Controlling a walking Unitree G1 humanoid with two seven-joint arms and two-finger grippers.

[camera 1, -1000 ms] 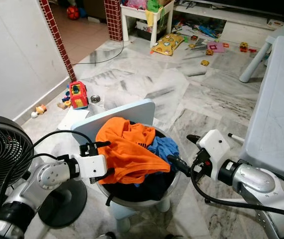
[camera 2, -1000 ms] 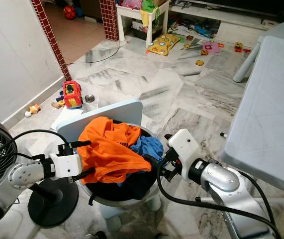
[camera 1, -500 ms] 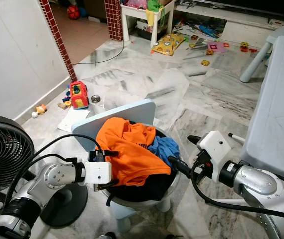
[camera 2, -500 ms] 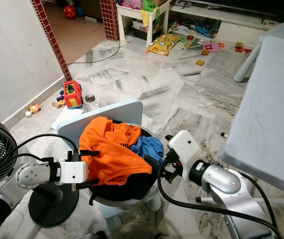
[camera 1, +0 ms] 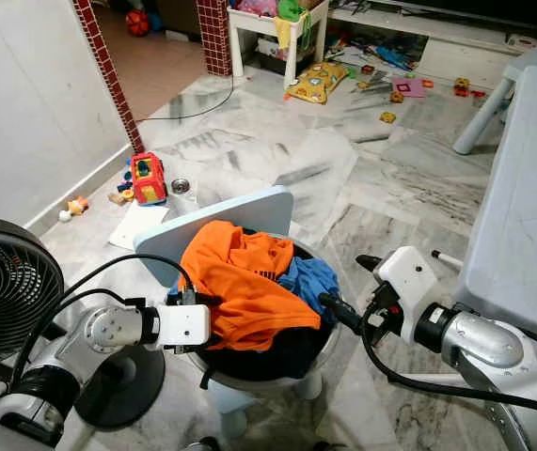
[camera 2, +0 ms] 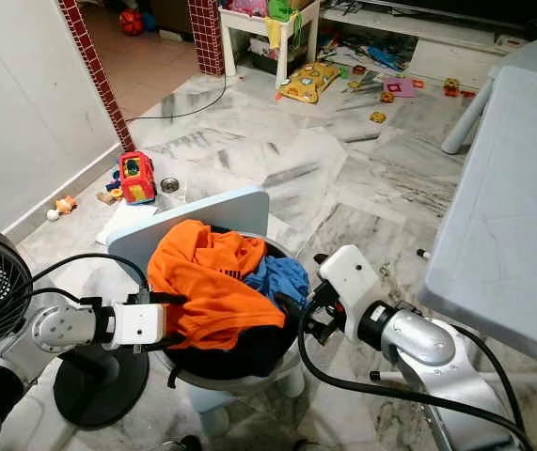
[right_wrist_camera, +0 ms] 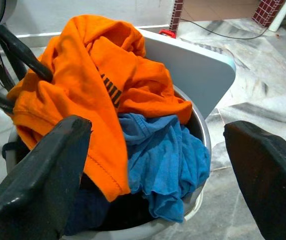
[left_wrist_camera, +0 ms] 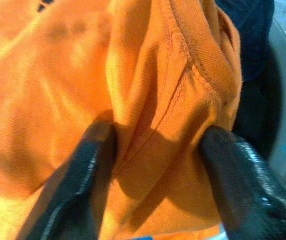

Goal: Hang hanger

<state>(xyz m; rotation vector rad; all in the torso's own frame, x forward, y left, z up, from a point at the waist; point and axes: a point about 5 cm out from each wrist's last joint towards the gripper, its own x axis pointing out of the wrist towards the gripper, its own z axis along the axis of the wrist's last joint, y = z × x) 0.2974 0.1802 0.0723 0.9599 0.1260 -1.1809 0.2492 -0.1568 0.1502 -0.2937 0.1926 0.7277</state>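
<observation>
An orange shirt [camera 1: 244,282] lies heaped on top of a round grey laundry basket [camera 1: 329,343], with a blue garment [camera 1: 307,277] and dark clothes under it. My left gripper [left_wrist_camera: 155,150] is at the basket's left side, open around a bunched fold of the orange shirt [left_wrist_camera: 148,75]; both black fingers [left_wrist_camera: 90,160] press the cloth. My right gripper [camera 1: 341,279] hovers open at the basket's right rim, facing the pile and touching nothing. The basket [right_wrist_camera: 203,135] and the shirt [right_wrist_camera: 82,85] lie between its spread fingers in the right wrist view.
The basket stands on a small pale blue chair [camera 1: 240,211]. A black floor fan [camera 1: 5,282] with a round base [camera 1: 122,381] is close on the left. A pale blue table [camera 1: 531,207] runs along the right. A red toy truck [camera 1: 148,178] and scattered toys lie on the marble floor.
My left gripper has pushed forward into the orange shirt, and its fingers are still open around a fold of it. The right arm has stayed where it was.
</observation>
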